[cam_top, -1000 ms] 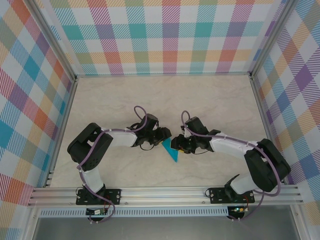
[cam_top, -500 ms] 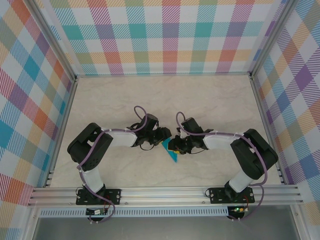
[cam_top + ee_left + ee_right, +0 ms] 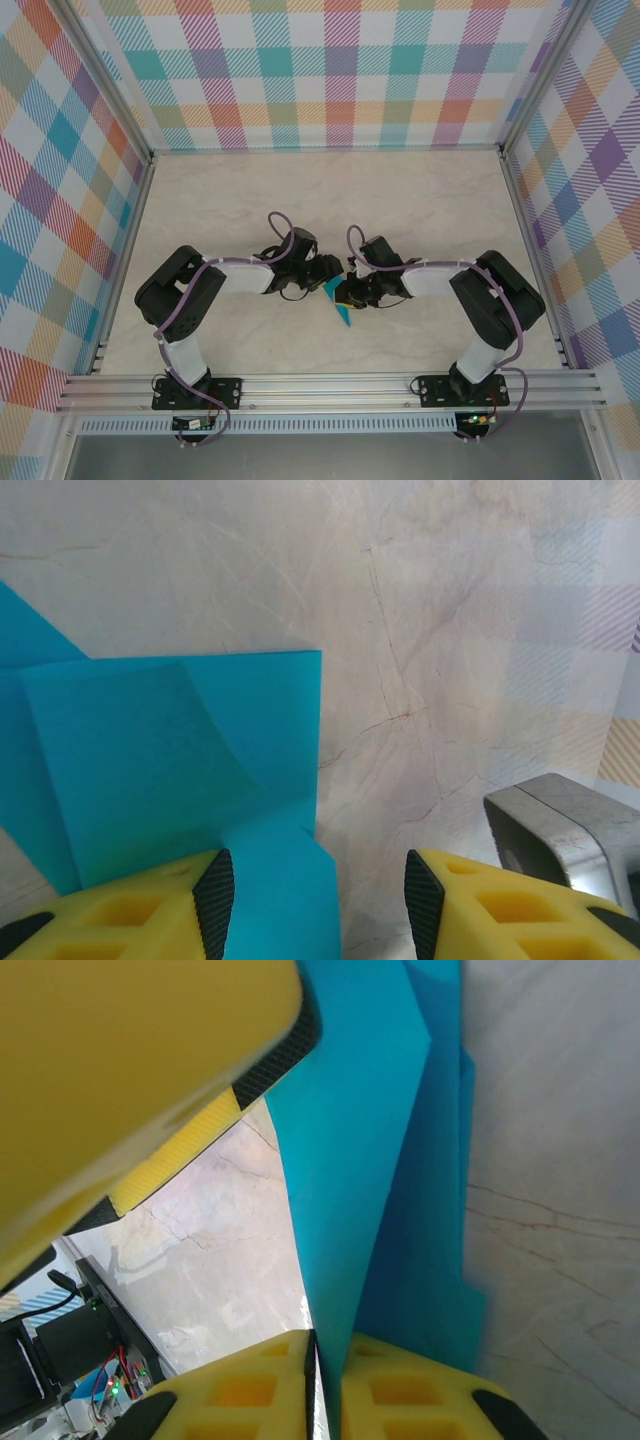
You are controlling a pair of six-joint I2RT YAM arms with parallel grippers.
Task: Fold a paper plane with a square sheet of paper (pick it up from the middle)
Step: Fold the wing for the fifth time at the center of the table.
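Right wrist view: the folded blue paper (image 3: pixel 370 1160) is between the closing fingers of the right gripper (image 3: pixel 325 1380). The left gripper (image 3: pixel 315 905) is seen half open over the paper's edge, with nothing held.

The square sheet of paper (image 3: pixel 150 760) is thin, matt teal paper, sharply creased. The tabletop (image 3: pixel 450 630) is smooth, pale and marble-veined, faintly glossy. The left tool (image 3: pixel 315 910) has fingers (image 3: pixel 510 915) of matt yellow plastic; at four o'clock, a dull brushed-metal block (image 3: pixel 560 815).
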